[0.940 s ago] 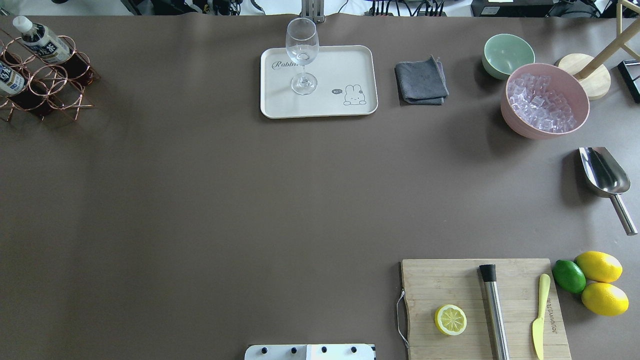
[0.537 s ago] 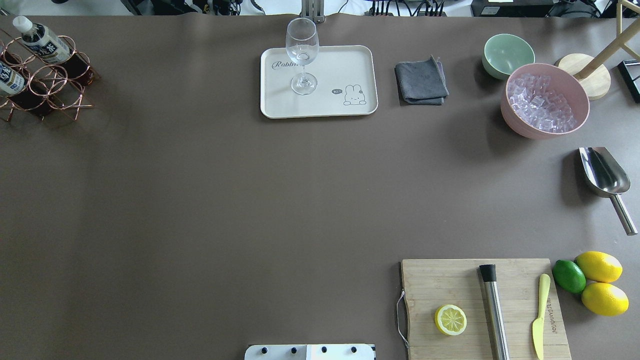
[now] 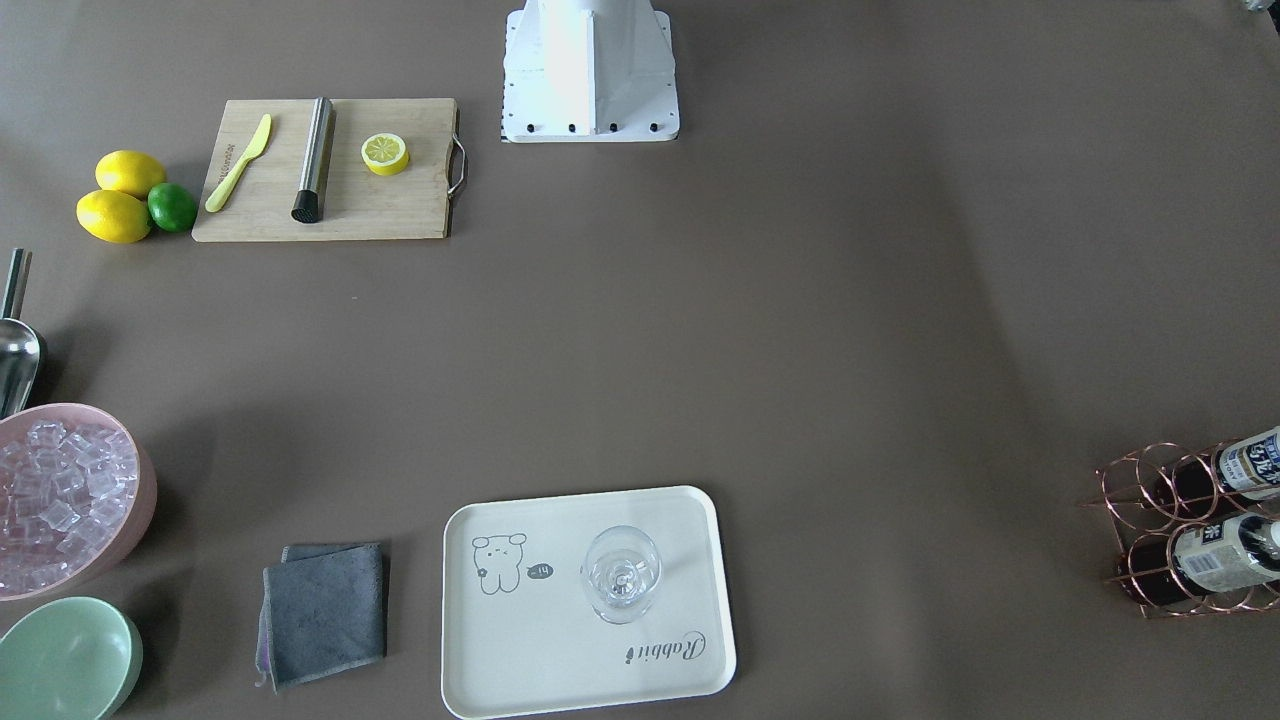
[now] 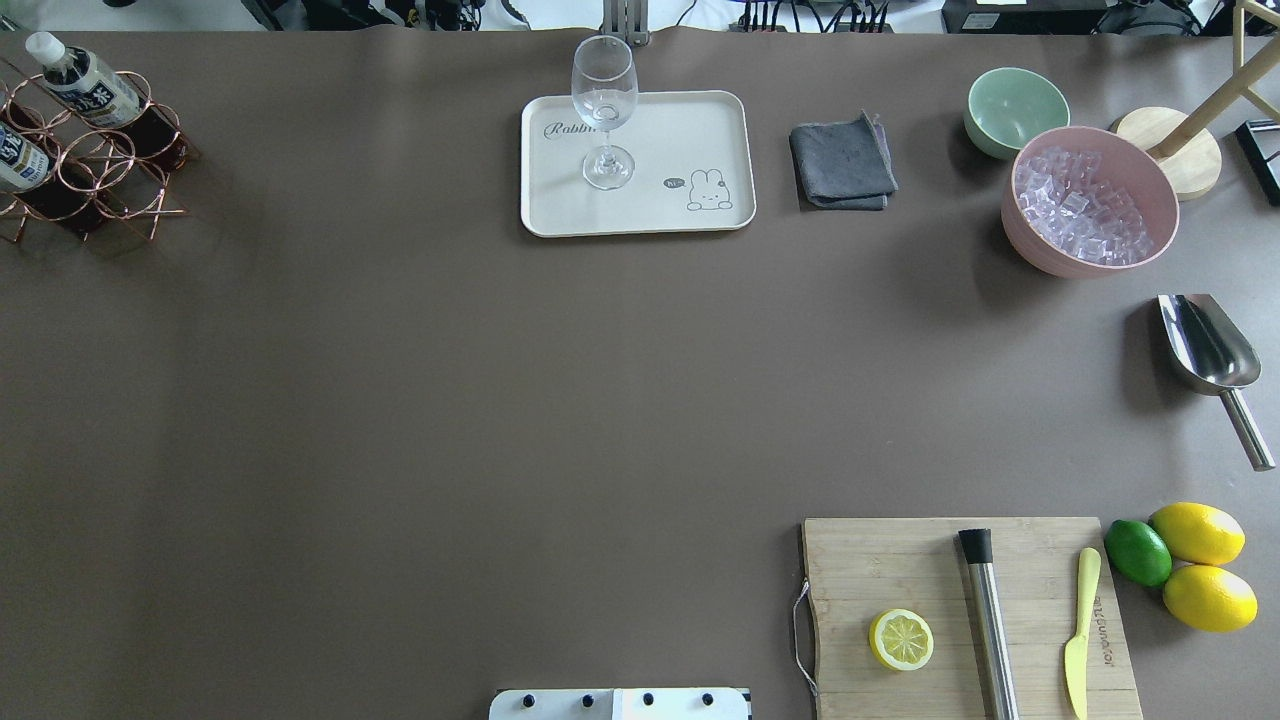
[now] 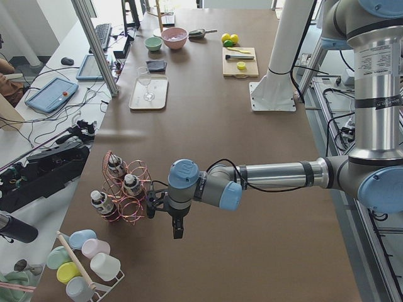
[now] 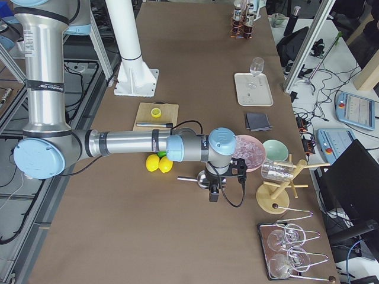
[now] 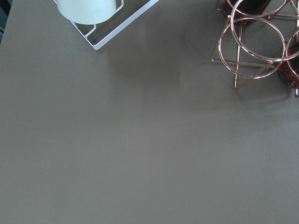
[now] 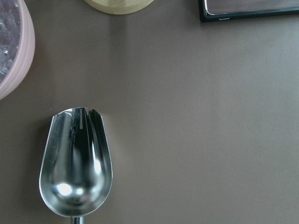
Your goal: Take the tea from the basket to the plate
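Two tea bottles [image 4: 85,85] [image 4: 20,160] with white caps stand in the copper wire basket [image 4: 100,170] at the table's far left corner. In the exterior left view the basket [image 5: 129,189] holds three bottles [image 5: 115,167]. My left gripper [image 5: 151,204] hovers close beside the basket there; I cannot tell if it is open or shut. The left wrist view shows the basket's rings [image 7: 252,51]. The cream plate [image 4: 680,140] [image 3: 540,640] lies at the far middle with a stemmed glass [image 4: 605,100] on it. My right gripper [image 6: 212,186] shows in the exterior right view, but I cannot tell its state.
A grey cloth [image 4: 842,162], a green bowl [image 4: 1015,108], a pink bowl of ice [image 4: 1088,200] and a metal scoop [image 4: 1205,345] [image 8: 77,163] lie at the right. A cutting board [image 4: 900,560] with a lemon half, muddler and knife lies near, with lemons and a lime [image 4: 1195,565].
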